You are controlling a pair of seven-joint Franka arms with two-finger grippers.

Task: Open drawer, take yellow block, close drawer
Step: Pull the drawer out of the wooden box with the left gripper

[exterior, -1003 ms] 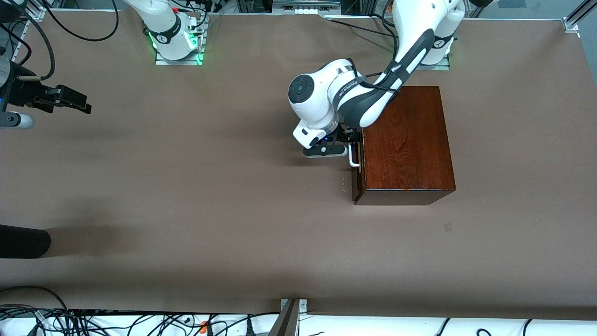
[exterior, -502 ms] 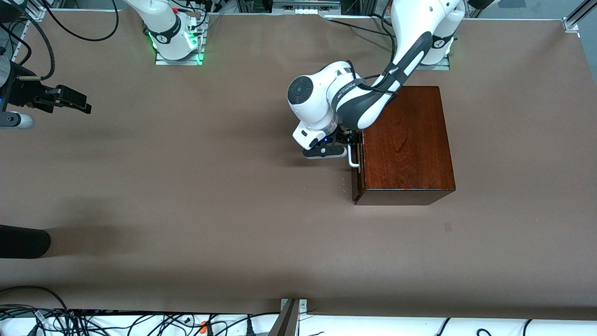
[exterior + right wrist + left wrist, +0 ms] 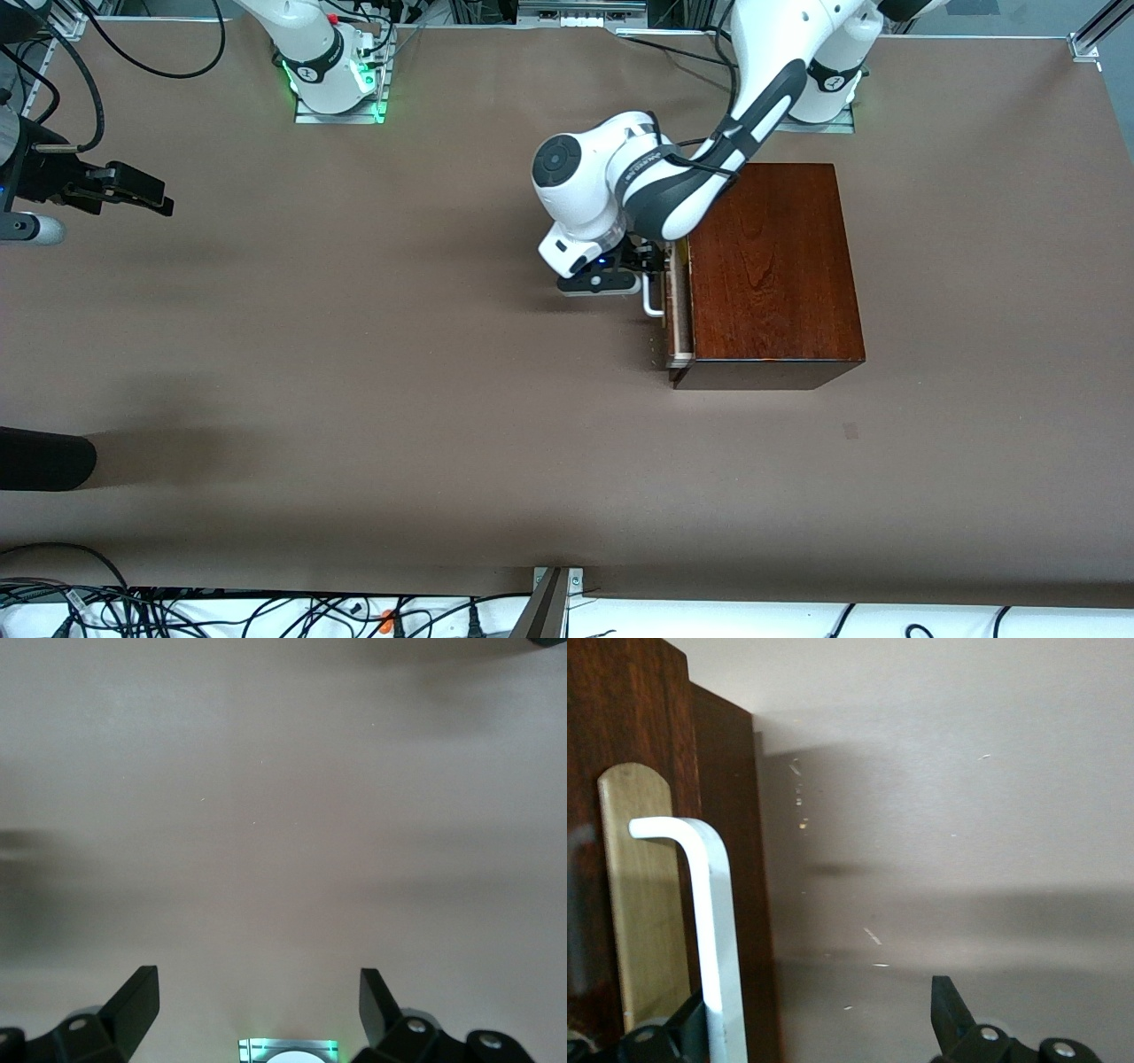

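The dark mahogany box (image 3: 771,266) stands on the table near the left arm's base. Its drawer (image 3: 679,310) is out by a narrow strip, showing a pale wood edge. My left gripper (image 3: 649,262) is at the white loop handle (image 3: 653,299), open. In the left wrist view the handle (image 3: 713,930) lies just inside one finger (image 3: 680,1029); the gripper (image 3: 819,1023) is spread wide, with the drawer's dark front (image 3: 735,904) beside it. The yellow block is hidden. My right gripper (image 3: 164,202) waits open over the table's right-arm end, empty in its wrist view (image 3: 257,992).
A dark rounded object (image 3: 44,458) lies at the table's edge toward the right arm's end. Cables and a metal bracket (image 3: 549,602) run along the edge nearest the front camera. The right arm's base (image 3: 332,75) glows green.
The left gripper has moved toward the right arm's end with the handle, and the drawer has slid out a little, baring a pale wood strip. The right arm has not moved.
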